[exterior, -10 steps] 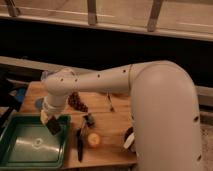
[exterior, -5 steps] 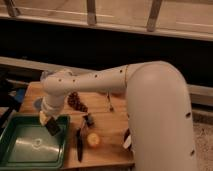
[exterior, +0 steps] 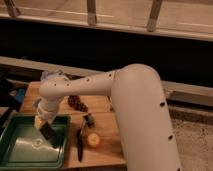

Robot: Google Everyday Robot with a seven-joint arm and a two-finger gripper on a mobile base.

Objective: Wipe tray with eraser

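The green tray (exterior: 22,150) sits at the front left of the wooden table. My white arm reaches left across the table, and my gripper (exterior: 42,124) hangs over the tray's far right part. It is shut on the eraser (exterior: 48,132), a small dark block that sticks down from the fingers over the tray's bottom near the right rim. I cannot tell whether the eraser touches the tray.
A black-handled knife (exterior: 80,142) lies right of the tray. A round yellow-orange fruit (exterior: 93,140) lies beside it. A dark bunch of grapes (exterior: 77,103) and a small dark object (exterior: 89,120) lie further back on the wooden table (exterior: 102,150). The table's front edge is close.
My gripper with the eraser has moved slightly down and left, further over the tray. The other objects have not moved.
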